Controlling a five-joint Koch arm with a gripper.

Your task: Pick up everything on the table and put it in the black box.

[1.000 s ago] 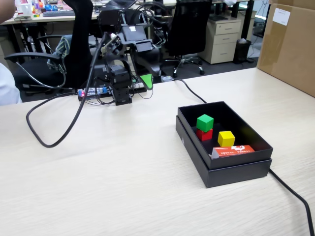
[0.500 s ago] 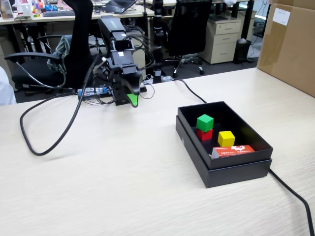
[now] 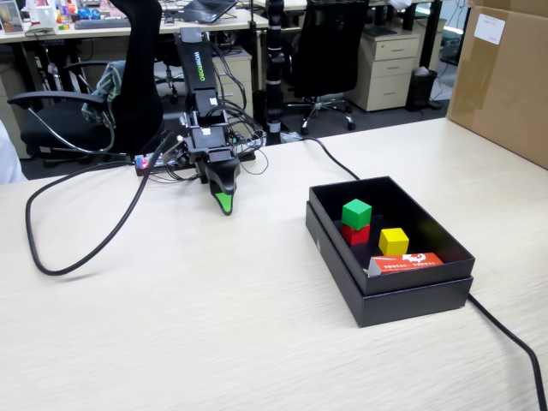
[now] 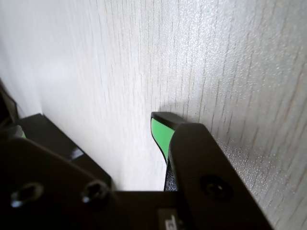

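Observation:
The green cube sits inside the black box, stacked on a red cube, at the right of the table in the fixed view. The arm is folded down at the table's far edge. My gripper points down there, its tip close to the table top, well left of the box, with nothing in it. Two green-padded fingers show in the wrist view, one at the left edge, the other close above bare wood. A blurred dark shape lies left of that finger. The jaws are apart.
A yellow cube and a red-orange packet also lie in the box. A thick black cable loops on the left. Another cable runs off at the right front. A big brown carton stands at the back right.
The arm has shifted at the table's far edge, and the gripper has dropped forward and low. The looped cable has shifted left. The cubes have not moved.

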